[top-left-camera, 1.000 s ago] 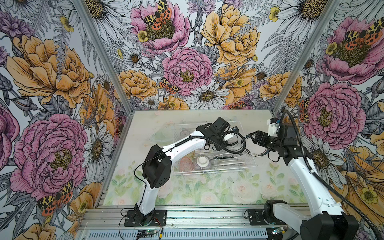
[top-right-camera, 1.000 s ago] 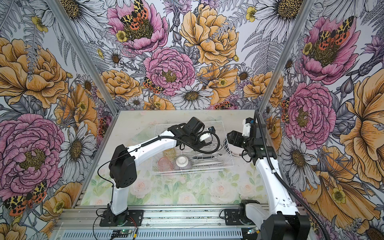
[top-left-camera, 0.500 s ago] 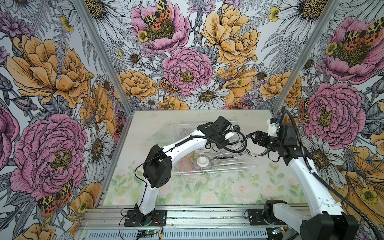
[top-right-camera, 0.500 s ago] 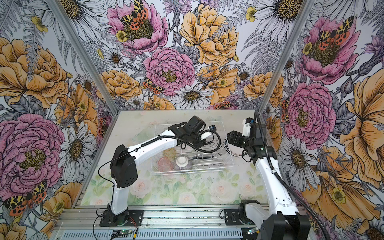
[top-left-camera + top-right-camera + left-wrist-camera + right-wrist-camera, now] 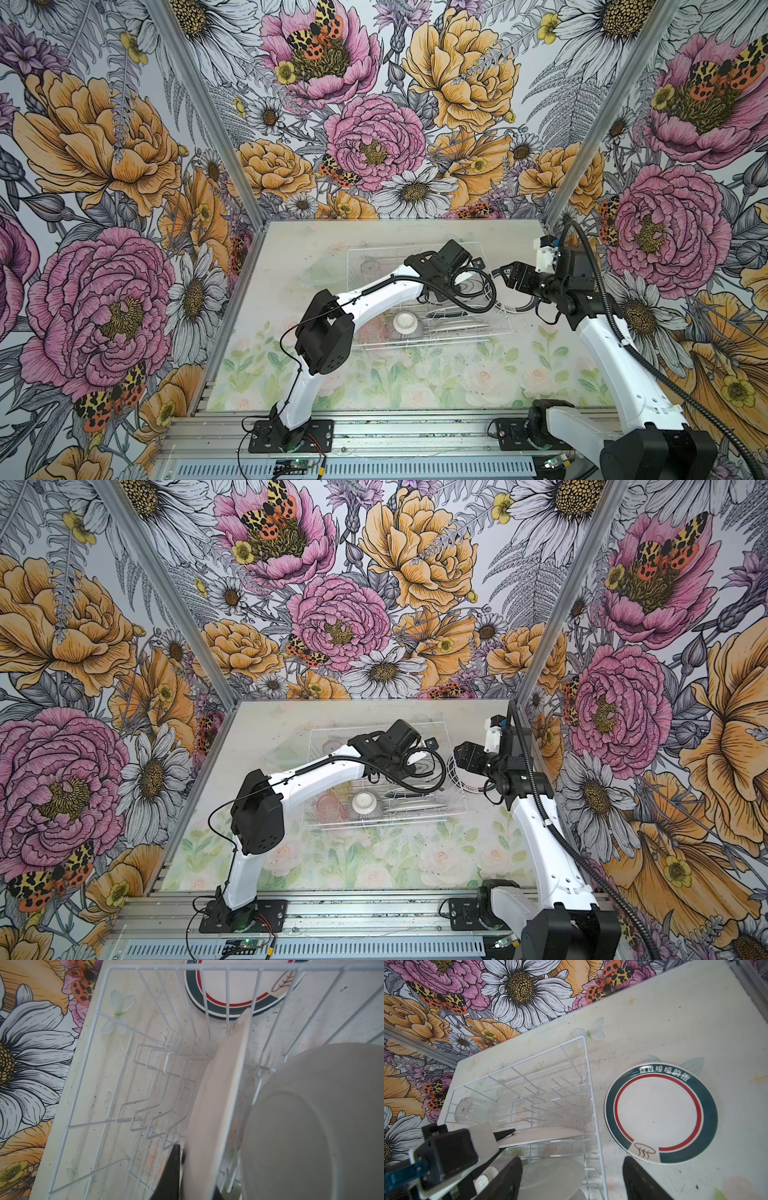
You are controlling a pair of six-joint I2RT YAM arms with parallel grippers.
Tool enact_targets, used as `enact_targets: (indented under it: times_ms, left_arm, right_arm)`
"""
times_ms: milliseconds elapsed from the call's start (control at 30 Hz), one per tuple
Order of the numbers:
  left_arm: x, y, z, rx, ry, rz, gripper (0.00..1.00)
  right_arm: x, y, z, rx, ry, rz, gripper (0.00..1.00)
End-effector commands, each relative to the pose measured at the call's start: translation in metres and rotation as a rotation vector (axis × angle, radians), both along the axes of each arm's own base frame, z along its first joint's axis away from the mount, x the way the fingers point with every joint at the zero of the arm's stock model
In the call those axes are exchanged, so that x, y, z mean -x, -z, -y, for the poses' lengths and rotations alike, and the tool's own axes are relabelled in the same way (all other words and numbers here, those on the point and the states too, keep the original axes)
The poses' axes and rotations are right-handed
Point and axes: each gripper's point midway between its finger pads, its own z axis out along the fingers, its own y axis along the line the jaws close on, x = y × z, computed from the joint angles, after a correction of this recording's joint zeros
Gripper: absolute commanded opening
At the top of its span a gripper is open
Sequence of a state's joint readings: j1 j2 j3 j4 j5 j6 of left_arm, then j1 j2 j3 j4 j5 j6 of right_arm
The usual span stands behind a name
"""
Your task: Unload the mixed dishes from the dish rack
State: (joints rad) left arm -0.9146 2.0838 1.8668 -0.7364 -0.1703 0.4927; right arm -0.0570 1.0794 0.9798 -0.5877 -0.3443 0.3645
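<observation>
Fingers (image 5: 174, 1169) of your left gripper (image 5: 197, 1178) pinch the rim of a plain white round plate (image 5: 218, 1095) that stands on edge in the large white wire dish rack (image 5: 87, 1051) (image 5: 593, 1105). One black finger lies against each face, and the other arm's wrist view shows a fingertip (image 5: 506, 1133) flat on that plate. Ahead of this gripper runs the row of upright prong slots (image 5: 154, 1084). To its other side, a second pale round plate (image 5: 311, 1126) leans with its underside to the camera, just beside the pinched one.

Your right gripper (image 5: 571, 1180) hangs over the rack's side wall with its jaws spread wide and empty. Beyond its outer finger (image 5: 635, 1178), a white round plate with a teal rim and a red ring (image 5: 660, 1113) lies flat on the pale flower-printed table (image 5: 675, 1022), outside the rack and just beside it. Past the left gripper from there, a clear glass tumbler (image 5: 467, 1109) stands upside down in the rack's far corner.

In both top views a small purple-striped bowl (image 5: 405, 324) (image 5: 365, 804) sits upside down, white foot up, on the rack floor toward the arm bases from the left gripper. A pink glass tumbler (image 5: 328, 808) sits just beside it.
</observation>
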Motion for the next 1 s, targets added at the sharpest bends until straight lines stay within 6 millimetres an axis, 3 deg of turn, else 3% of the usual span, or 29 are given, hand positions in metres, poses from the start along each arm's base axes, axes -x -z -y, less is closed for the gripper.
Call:
enact_targets:
  times_ms: [0, 400, 967]
  left_arm:
    - [-0.011, -0.019, 0.001, 0.018, -0.04, 0.071, 0.13]
    - [-0.012, -0.023, 0.002, 0.008, -0.039, 0.104, 0.09]
    - [-0.003, -0.061, -0.003, 0.068, -0.029, 0.138, 0.05]
  right_arm:
    - [0.001, -0.009, -0.003, 0.016, -0.018, 0.032, 0.78]
    - [0.001, -0.007, -0.003, 0.019, -0.022, 0.028, 0.78]
    - [0.002, -0.009, -0.003, 0.016, -0.018, 0.032, 0.78]
